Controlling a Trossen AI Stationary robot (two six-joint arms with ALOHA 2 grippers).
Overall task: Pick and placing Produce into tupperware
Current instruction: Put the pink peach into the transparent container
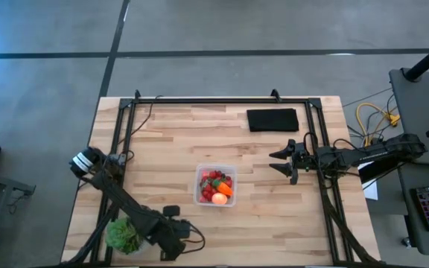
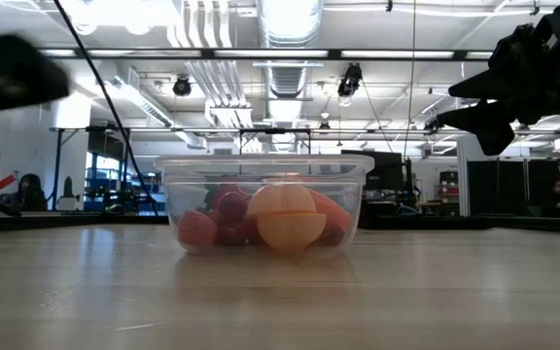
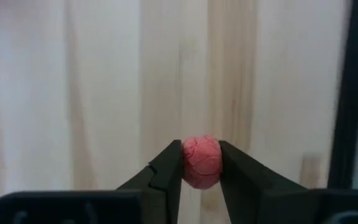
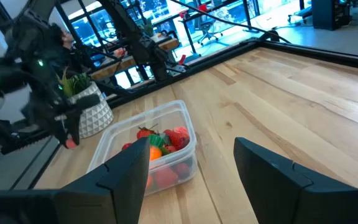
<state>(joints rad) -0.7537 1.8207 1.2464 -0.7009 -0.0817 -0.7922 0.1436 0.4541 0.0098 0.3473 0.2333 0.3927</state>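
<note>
The clear square tupperware [image 1: 215,186] stands mid-table and holds several red strawberry pieces, an orange carrot piece [image 1: 225,190] and a round pink-orange fruit [image 2: 286,217]. My left gripper [image 3: 201,171] is near the table's near edge, left of the tupperware [image 4: 148,149], and is shut on one more red strawberry piece [image 3: 201,162]. My right gripper [image 1: 283,160] hangs open above the table, right of the tupperware, with its fingers pointing toward it. My left gripper pinches the red strawberry piece between its two fingertips [image 3: 169,168], which press on its two opposite sides [image 3: 186,163]. The fingers point down at the table from above. The piece [image 4: 71,144] is lifted clear of the wood.
A leafy green plant in a white pot [image 1: 123,234] stands at the near left, close beside my left arm. A flat black pad [image 1: 272,119] lies toward the far right. Black frame rails [image 1: 125,126] run along the table's sides. Bare wood surrounds the tupperware.
</note>
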